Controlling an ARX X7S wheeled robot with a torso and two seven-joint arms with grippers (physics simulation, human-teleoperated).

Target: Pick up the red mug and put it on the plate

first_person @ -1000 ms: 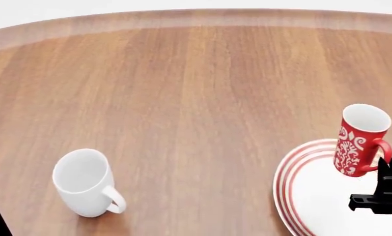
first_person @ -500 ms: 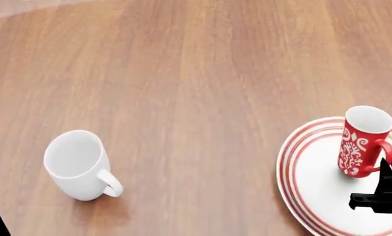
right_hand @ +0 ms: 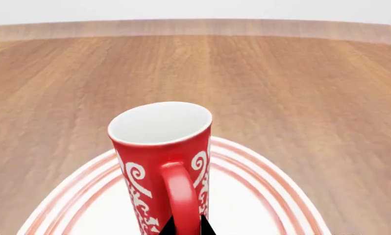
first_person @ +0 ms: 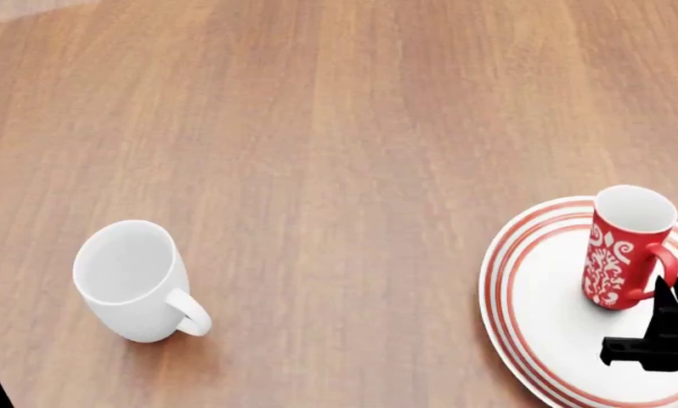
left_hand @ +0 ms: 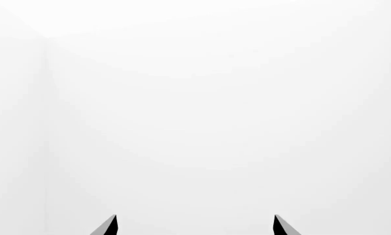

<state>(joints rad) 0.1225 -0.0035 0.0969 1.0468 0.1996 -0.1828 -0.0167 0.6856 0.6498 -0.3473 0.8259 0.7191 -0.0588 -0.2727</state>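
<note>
Setting the red mug (first_person: pixel 624 247) upright on the plate (first_person: pixel 534 327), our right claw (right_hand: pixel 182 227) grips its handle; next we release.

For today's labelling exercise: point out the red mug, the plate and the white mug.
red mug (first_person: pixel 611 263), head view, patterned side wall.
plate (first_person: pixel 543 289), head view, bare white centre.
white mug (first_person: pixel 129 293), head view, outer wall.
</note>
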